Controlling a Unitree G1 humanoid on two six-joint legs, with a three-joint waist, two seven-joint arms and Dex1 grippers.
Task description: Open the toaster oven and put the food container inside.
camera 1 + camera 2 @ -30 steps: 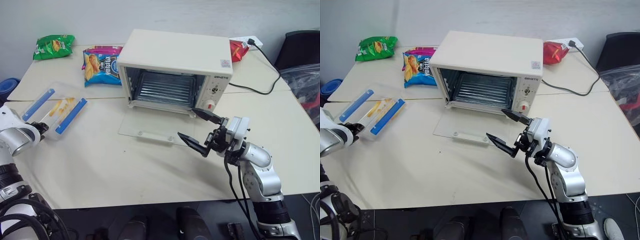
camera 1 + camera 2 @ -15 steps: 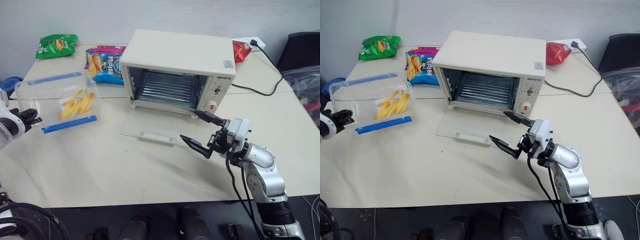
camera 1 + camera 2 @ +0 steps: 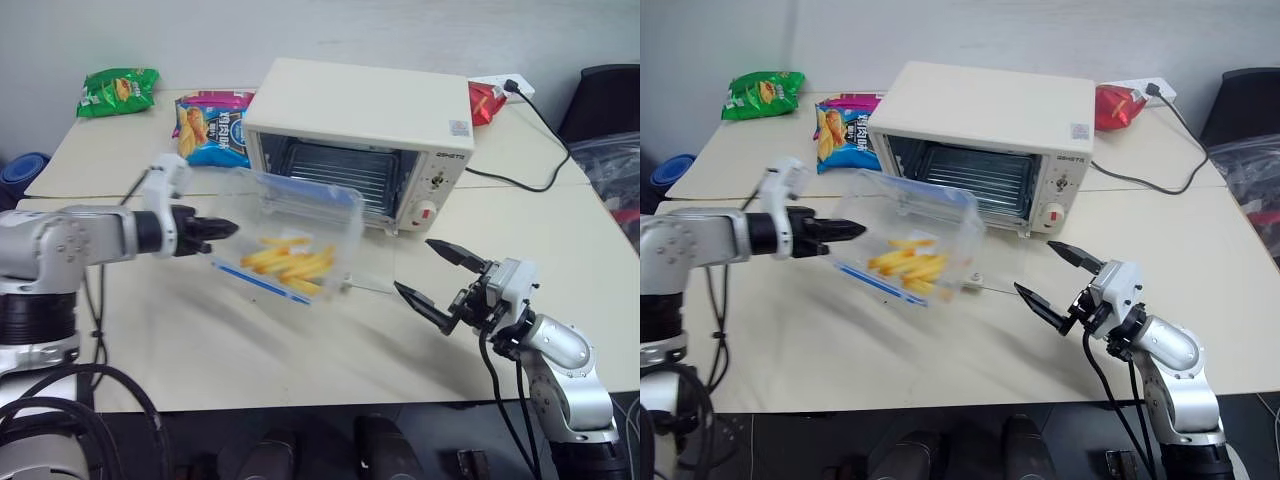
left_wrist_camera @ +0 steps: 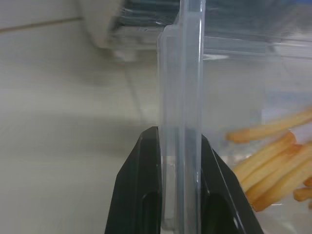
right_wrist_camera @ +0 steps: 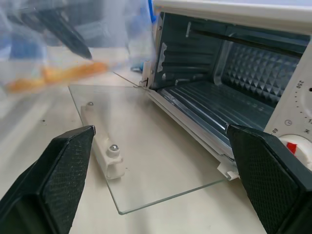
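Left gripper (image 3: 222,227): clamped on the end wall of the food container (image 3: 290,240), black fingers (image 4: 141,190) pinching the clear plastic edge from both sides.
Food container: held clear of the table (image 3: 200,340), tilted, just in front of the toaster oven (image 3: 360,130) and over the left part of its lowered door; yellow fries (image 3: 290,265) lie heaped at its lower side, and a blue clip strip (image 3: 262,283) runs along the lower long edge.
Toaster oven: cream-white, at the back of the table; glass door (image 5: 146,161) dropped flat onto the tabletop, wire rack (image 5: 214,105) bare, red button (image 3: 427,212) on the side panel.
Right gripper (image 3: 435,272): empty, fingers spread wide, hanging above the table to the right of the door, apart from oven and container.
Background: green snack bag (image 3: 116,90) and blue snack bag (image 3: 210,128) at the far left; black cord (image 3: 520,150) trails off behind the oven at the right.
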